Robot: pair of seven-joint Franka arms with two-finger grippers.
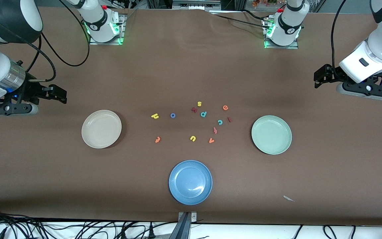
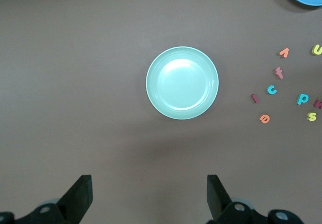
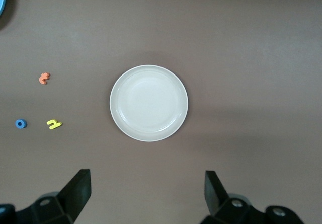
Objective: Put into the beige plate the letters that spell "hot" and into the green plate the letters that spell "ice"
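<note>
The beige plate (image 1: 101, 128) (image 3: 149, 103) lies bare toward the right arm's end, the green plate (image 1: 271, 134) (image 2: 182, 82) bare toward the left arm's end. Between them on the table lie the yellow h (image 1: 155, 116), blue o (image 1: 172, 115), orange t (image 1: 158, 139), dark red i (image 1: 229, 119), teal c (image 1: 220, 122) and orange e (image 1: 225, 107). My right gripper (image 1: 60, 94) (image 3: 147, 191) hangs open and holds nothing, up beside the beige plate. My left gripper (image 1: 320, 78) (image 2: 149, 194) hangs open, holding nothing, beside the green plate.
A blue plate (image 1: 190, 182) sits nearer the front camera, midway along the table. Other letters lie among the task's own: yellow s (image 1: 199, 104), yellow u (image 1: 193, 138), teal p (image 1: 203, 114), orange v (image 1: 211, 140), a salmon t-like one (image 1: 215, 130). A paper scrap (image 1: 288, 198) lies near the front edge.
</note>
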